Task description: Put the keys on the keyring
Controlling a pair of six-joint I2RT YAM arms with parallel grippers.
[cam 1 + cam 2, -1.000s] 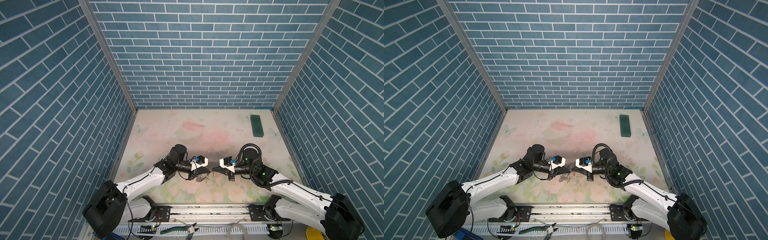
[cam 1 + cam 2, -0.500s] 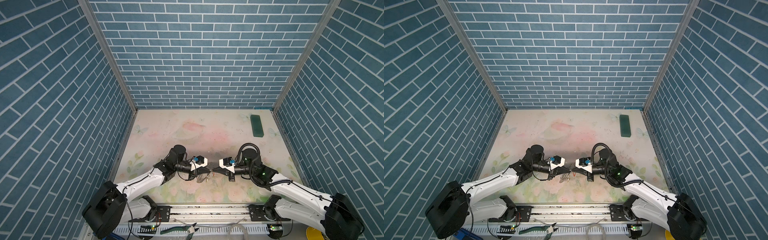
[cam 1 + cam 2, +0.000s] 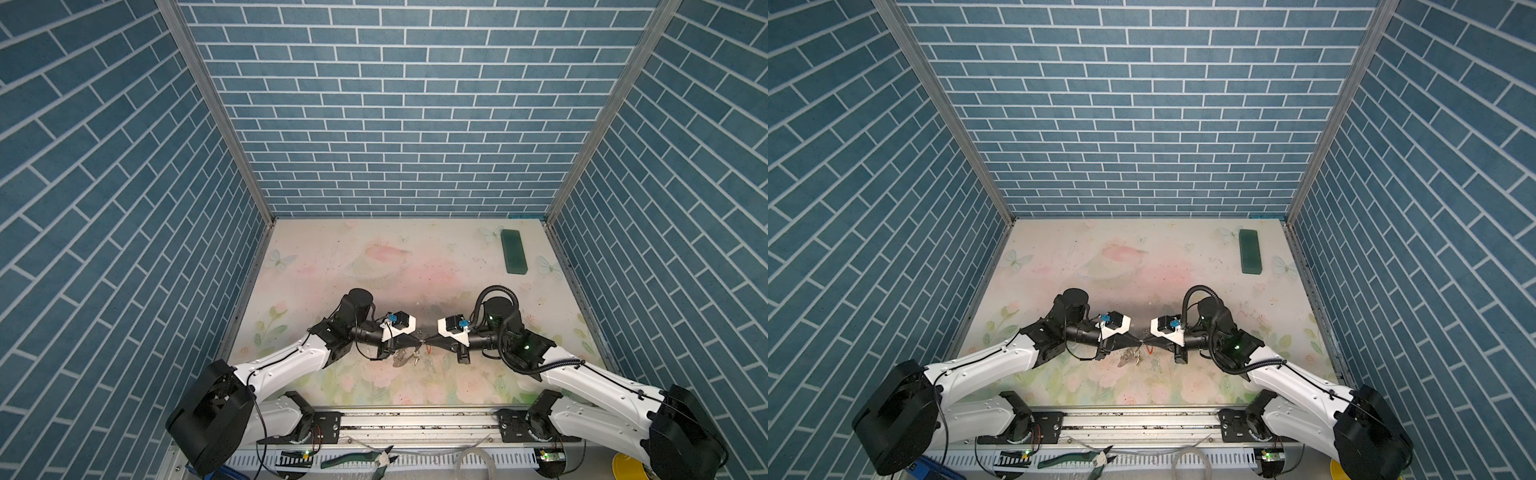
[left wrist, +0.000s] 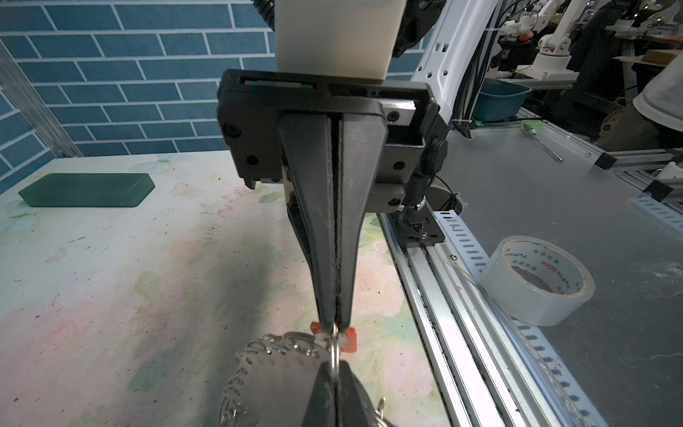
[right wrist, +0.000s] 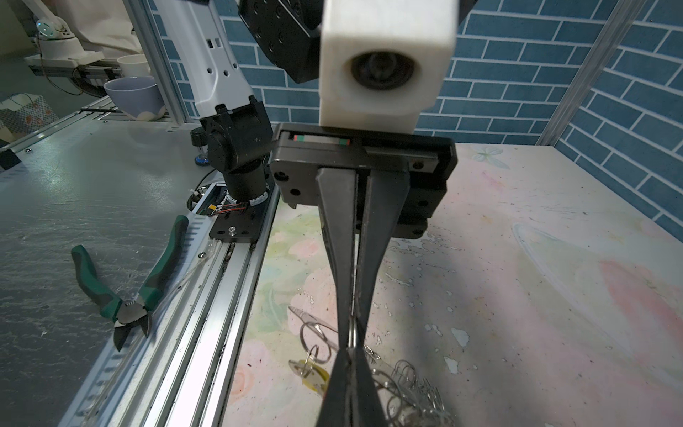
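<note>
In both top views my left gripper (image 3: 419,341) (image 3: 1138,343) and right gripper (image 3: 429,341) (image 3: 1146,342) meet tip to tip above the mat. Each is shut on the same small silver ring (image 4: 335,345) (image 5: 353,334), seen edge-on. The keyring (image 4: 277,380) (image 3: 400,359), a grey disc fringed with wire rings (image 5: 406,373), hangs under my left gripper (image 4: 334,364). The red key (image 4: 349,338) (image 3: 1152,350) shows behind the right gripper's tips. The yellow key (image 5: 316,377) (image 3: 415,356) dangles from linked rings beside my right gripper (image 5: 351,351).
A dark green block (image 3: 513,257) (image 3: 1251,257) (image 4: 88,189) lies at the mat's far right. The metal rail (image 3: 415,419) runs along the front edge. Green-handled pliers (image 5: 122,292) and a tape roll (image 4: 536,281) lie on the grey surface outside it. Brick walls enclose three sides.
</note>
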